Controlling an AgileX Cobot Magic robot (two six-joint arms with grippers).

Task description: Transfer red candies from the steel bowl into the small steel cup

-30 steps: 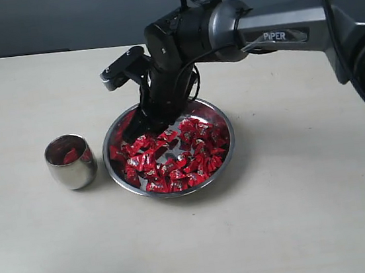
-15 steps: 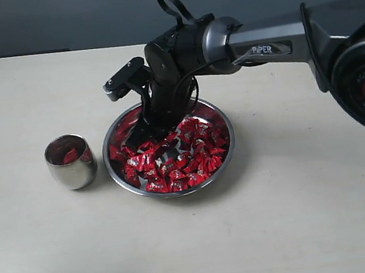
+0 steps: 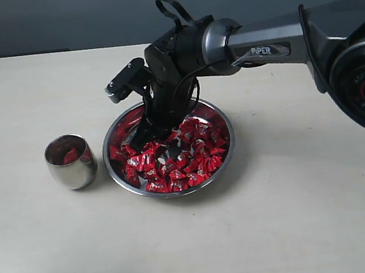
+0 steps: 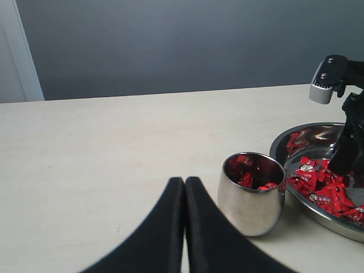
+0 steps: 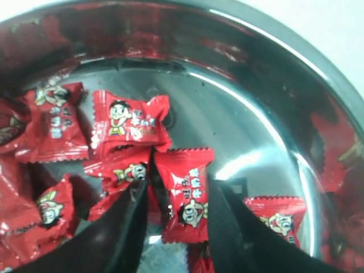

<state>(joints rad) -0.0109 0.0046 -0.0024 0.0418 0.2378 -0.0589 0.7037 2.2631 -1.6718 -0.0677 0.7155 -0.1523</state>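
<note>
The steel bowl [image 3: 222, 115] holds many red candies [image 3: 172, 159]. Down inside the bowl's left part, my right gripper [image 3: 144, 137] has its two fingers part open around one red candy [image 5: 189, 196]; in the right wrist view the gripper [image 5: 179, 196] stands over the bowl's mirror bottom [image 5: 239, 125]. Left of the bowl stands the small steel cup [image 3: 71, 162], with a few red candies [image 4: 245, 180] inside. My left gripper [image 4: 185, 183] is shut and empty, well above the table in front of the cup [image 4: 250, 200]. It does not show in the exterior view.
The right arm [image 3: 270, 32] reaches in from the right, over the bowl's far rim. A beige tabletop [image 3: 279, 218] lies around the bowl and the cup. A dark wall [image 4: 182, 40] runs along the table's far edge.
The right gripper has come down a little and shifted slightly right inside the bowl. The arm's wrist has turned. The cup and bowl have not moved.
</note>
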